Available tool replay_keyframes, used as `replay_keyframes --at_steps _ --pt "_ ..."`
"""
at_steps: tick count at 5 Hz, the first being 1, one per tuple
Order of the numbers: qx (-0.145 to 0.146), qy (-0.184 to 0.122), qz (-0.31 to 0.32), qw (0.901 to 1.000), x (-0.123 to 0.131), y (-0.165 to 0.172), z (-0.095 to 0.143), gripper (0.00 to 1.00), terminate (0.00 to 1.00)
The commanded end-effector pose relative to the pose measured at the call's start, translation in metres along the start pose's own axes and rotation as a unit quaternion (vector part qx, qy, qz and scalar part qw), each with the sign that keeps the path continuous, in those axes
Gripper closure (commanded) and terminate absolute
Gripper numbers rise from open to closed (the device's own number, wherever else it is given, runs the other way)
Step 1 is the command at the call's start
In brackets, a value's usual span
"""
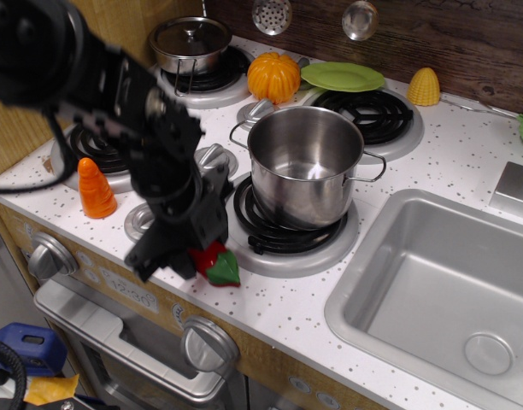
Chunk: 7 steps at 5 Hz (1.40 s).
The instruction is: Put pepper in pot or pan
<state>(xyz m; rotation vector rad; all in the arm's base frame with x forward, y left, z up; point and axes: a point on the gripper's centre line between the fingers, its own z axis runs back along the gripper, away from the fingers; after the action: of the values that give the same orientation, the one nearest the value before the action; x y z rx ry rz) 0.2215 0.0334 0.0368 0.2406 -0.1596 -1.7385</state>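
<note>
The red pepper [215,264] with its green stem end sits at the stove's front edge, just left of the front burner. My black gripper [191,254] comes down from the upper left, and its fingers are shut on the pepper's red body, hiding most of it. The pepper looks barely raised off the counter. The large shiny steel pot [306,162], open and empty, stands on the front burner to the right of and behind the gripper, with its two wire handles showing.
An orange carrot [96,190] stands at the left. At the back are a lidded small pot [190,43], an orange pumpkin [273,77], a green plate [343,76] and yellow corn [424,86]. A sink [441,290] fills the right. Stove knobs [212,159] sit between the burners.
</note>
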Motion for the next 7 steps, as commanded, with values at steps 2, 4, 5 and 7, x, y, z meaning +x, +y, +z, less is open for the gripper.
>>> replay_keyframes --at_steps 2,4,5,7 --pt "0.010 0.077 -0.040 0.9962 -0.021 0.052 0.069 1.00 0.00" --pt "0.104 0.176 -0.031 0.9784 -0.022 0.113 0.055 1.00 0.00" --pt "0.136 0.190 -0.021 0.9721 -0.018 0.129 0.039 1.00 0.00" --pt "0.152 0.185 -0.013 0.9707 -0.013 0.136 0.035 0.00 0.00"
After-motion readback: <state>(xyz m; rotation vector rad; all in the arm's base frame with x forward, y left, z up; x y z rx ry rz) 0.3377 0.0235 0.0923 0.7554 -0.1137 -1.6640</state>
